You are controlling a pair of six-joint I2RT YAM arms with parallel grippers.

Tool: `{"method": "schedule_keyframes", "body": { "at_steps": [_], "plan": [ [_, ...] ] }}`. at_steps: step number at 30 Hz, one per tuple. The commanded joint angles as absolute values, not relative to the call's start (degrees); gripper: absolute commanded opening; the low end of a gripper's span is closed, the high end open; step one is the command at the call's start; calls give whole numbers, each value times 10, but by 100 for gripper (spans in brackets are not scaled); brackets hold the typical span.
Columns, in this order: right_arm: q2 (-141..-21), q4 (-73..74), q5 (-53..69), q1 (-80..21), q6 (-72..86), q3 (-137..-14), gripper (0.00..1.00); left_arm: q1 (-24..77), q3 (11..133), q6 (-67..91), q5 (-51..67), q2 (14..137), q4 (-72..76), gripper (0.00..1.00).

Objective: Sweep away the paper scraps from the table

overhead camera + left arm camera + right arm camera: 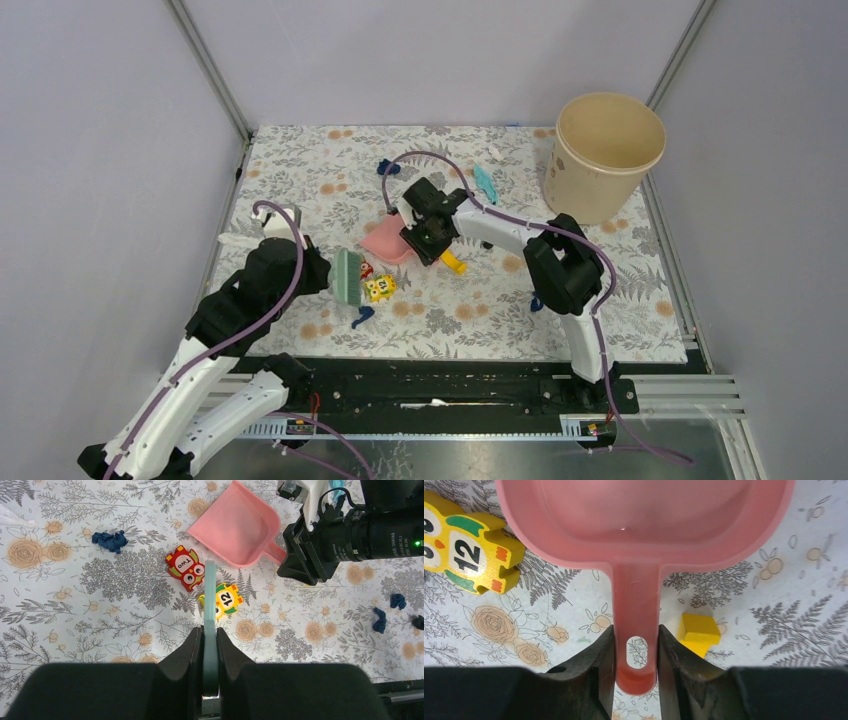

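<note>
Plain pale grey walls [440, 55] close in three sides, joined by slanting aluminium posts [208, 66]. A black rail [450, 385] runs along the near edge. Light is even and soft.

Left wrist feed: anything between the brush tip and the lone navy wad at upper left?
Yes. The red owl block lies between the brush tip and the navy wad, close beside the brush; past it, only bare cloth.

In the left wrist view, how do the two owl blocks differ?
The red owl block reads "Two" as a word; the yellow owl block bears the numeral 12. The red one lies fully visible beside the green tool; the yellow one is partly hidden behind it. Both are owl-shaped and lie flat on the table.
</note>
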State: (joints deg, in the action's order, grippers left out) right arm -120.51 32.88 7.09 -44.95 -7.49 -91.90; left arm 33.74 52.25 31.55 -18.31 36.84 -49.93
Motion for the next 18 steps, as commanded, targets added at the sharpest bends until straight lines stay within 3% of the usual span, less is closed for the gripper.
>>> {"method": "schedule_keyframes", "body": {
  "at_steps": [1,5,12,18],
  "plan": [
    [-1180,354,28,-455,-79,-971,25,336,560,315,-192,361,-479,0],
    [-1145,365,11,-453,-93,-979,16,336,568,312,-191,360,-477,0],
    [-1060,403,31,-429,-127,-941,9,336,575,280,-179,360,-475,0],
    [-938,444,45,-362,-138,-840,0,336,561,255,-176,347,-449,0]
  ]
}}
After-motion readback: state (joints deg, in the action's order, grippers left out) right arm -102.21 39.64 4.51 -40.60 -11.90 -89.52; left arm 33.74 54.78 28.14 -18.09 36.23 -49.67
